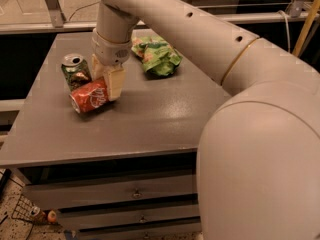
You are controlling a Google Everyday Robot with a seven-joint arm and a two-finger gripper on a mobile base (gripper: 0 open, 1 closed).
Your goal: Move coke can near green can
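Observation:
The red coke can (89, 96) lies tilted on its side at the left of the grey table (165, 114), its silver top facing front-left. My gripper (105, 82) comes down from above and is opening at the can's right end, with one cream finger (114, 83) in front of it. The green can (75, 70) stands upright just behind and to the left of the coke can, almost touching it. The coke can rests on the table.
A wrinkly green snack bag (157, 57) lies at the back middle of the table, right of my gripper. My large white arm (250, 114) fills the right side of the view. Drawers (135, 194) sit below the table's front edge.

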